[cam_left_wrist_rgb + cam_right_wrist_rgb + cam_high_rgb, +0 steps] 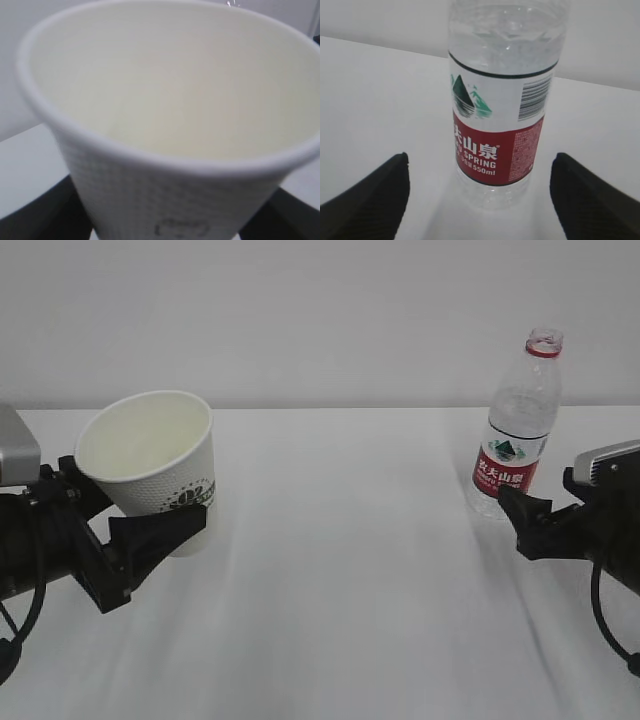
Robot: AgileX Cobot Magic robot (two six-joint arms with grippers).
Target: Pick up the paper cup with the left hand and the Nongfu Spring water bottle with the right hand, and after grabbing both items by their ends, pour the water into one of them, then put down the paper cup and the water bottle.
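The white dimpled paper cup (150, 455) is tilted, its open mouth leaning up and to the left. My left gripper (130, 508) is shut on its lower part, with one black finger (160, 527) across the side below the black logo. In the left wrist view the cup (165, 100) fills the frame and its cream inside shows no liquid. The Nongfu Spring water bottle (520, 430) stands upright and uncapped at the right. My right gripper (520, 512) is open at its base. The bottle (500, 100) stands just ahead of the gripper (480, 200), untouched by either finger.
A white table (350, 620) stretches between the two arms, with a plain pale wall (320, 310) behind it. Nothing else stands on the table.
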